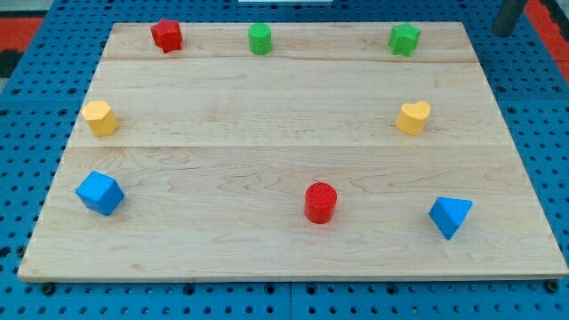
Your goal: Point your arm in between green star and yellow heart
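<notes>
The green star sits near the board's top right edge. The yellow heart lies below it, at the right of the board's middle band. A gap of bare wood separates the two. A dark rod shows at the view's top right corner, off the board. My tip is to the right of the green star, over the blue pegboard, touching no block.
A red star-like block and a green cylinder sit along the top edge. A yellow block and a blue cube are at the left. A red cylinder and a blue triangle are near the bottom.
</notes>
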Robot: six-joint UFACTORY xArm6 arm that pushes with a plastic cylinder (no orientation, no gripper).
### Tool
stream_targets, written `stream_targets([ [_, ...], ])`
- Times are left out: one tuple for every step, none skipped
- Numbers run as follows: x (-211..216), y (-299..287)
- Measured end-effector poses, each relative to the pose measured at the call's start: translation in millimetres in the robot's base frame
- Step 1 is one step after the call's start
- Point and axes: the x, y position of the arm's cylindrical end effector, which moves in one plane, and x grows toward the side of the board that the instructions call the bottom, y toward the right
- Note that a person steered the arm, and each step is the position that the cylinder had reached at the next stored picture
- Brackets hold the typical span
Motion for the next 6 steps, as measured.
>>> stream_targets([
  [37.4, -9.0],
  [54.3, -46.1],
  [54.8, -87.2],
  [54.9, -90.6],
  [56.2, -92.4],
  [70.5, -120.8],
])
